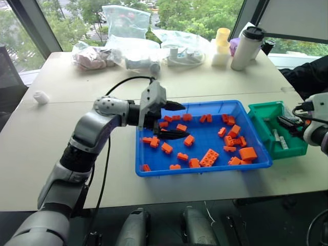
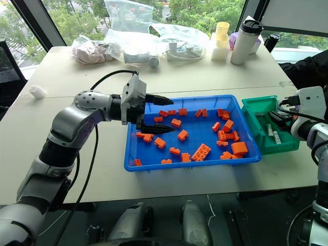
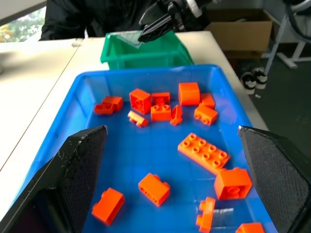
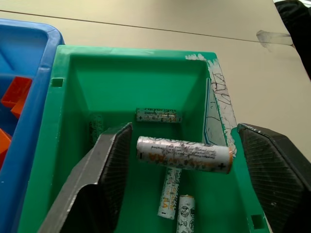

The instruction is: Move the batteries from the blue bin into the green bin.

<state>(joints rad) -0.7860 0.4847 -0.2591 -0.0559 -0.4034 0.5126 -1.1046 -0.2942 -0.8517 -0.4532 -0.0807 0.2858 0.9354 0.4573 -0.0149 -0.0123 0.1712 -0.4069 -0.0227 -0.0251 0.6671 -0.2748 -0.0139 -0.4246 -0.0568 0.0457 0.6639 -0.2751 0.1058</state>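
The left gripper (image 1: 171,120) hangs spread over the glossy blue bin (image 1: 148,166), strewn with studded orange bricks (image 1: 209,157). Just beside it, the deeper green bin (image 4: 48,145) holds the silvery cylindrical batteries (image 4: 183,153), the right gripper (image 4: 180,191) splayed wide above them, pinching nothing.

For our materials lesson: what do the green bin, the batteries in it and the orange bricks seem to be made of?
Green bin: likely moulded plastic, smooth with a slight sheen, scuffed white along one rim. Batteries: probably metal cells in silvery printed wrap that glints. Orange bricks: likely hard plastic, evenly coloured, with studs and crisp edges.
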